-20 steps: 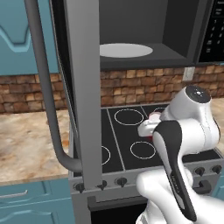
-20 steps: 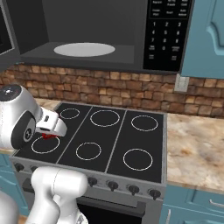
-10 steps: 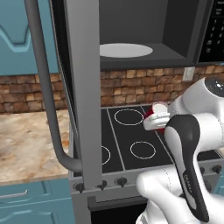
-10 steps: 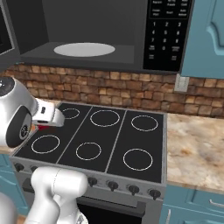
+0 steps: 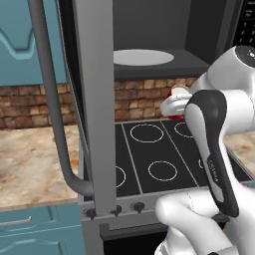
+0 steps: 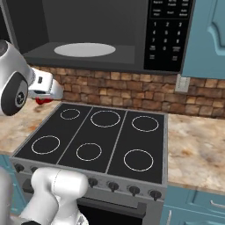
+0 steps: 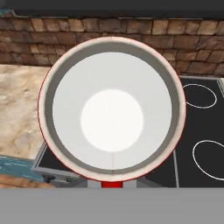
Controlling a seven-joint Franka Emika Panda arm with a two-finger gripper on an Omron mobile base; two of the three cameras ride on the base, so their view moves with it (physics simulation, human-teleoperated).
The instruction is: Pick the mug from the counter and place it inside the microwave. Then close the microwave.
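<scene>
A white robot arm stands in front of a black stovetop (image 6: 99, 138), the landmark here. The gripper (image 5: 174, 105) hangs above the stovetop's back edge, near the left corner as seen in the right base view. It is closed tight on the red mug (image 7: 112, 109); the hand camera looks straight down into its white inside, with the red rim ringing it. A sliver of red shows under the white hand (image 6: 42, 100). The mug is lifted clear of the burners. Beside the stovetop lies the tan stone counter (image 6: 197, 147). Behind it runs a brick wall (image 6: 132, 92). Above the stovetop sits the microwave (image 6: 169, 35), door (image 5: 94, 99) swung wide open, white round plate (image 6: 84, 49) inside.
</scene>
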